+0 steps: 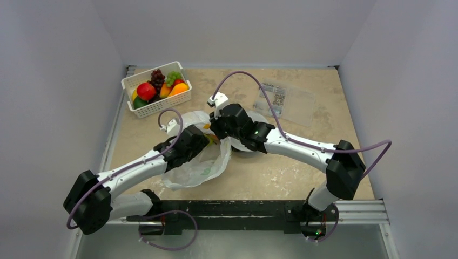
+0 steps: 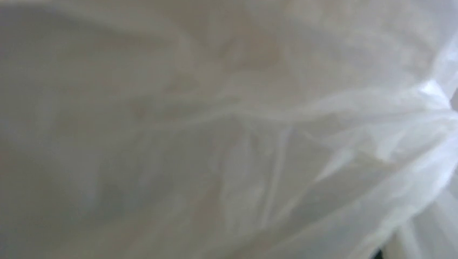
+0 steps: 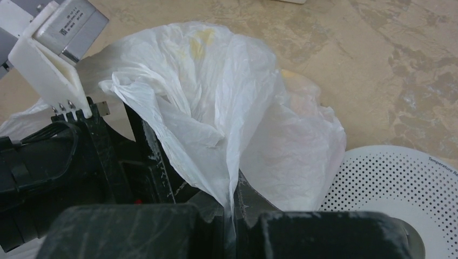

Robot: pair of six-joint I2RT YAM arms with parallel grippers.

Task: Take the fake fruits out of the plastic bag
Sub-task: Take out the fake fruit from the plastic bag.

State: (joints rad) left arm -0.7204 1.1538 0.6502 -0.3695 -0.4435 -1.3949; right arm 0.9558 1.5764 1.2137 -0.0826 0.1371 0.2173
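The plastic bag (image 1: 199, 164) lies crumpled at the table's middle, its mouth lifted between my two arms. My right gripper (image 3: 233, 202) is shut on a fold of the bag's rim and holds it up. My left gripper (image 1: 204, 139) reaches into the bag's mouth. The left wrist view shows only blurred white plastic bag (image 2: 227, 129), so its fingers are hidden. Something yellow (image 3: 197, 46) shows faintly through the bag wall. Several fake fruits (image 1: 159, 86), a red apple (image 1: 146, 90) among them, lie in a white slotted basket.
The white slotted basket (image 1: 162, 107) stands at the back left. A clear compartment box lies at the back right. A white perforated disc (image 3: 399, 189) sits under my right wrist, beside the bag. Walls close in the table on three sides.
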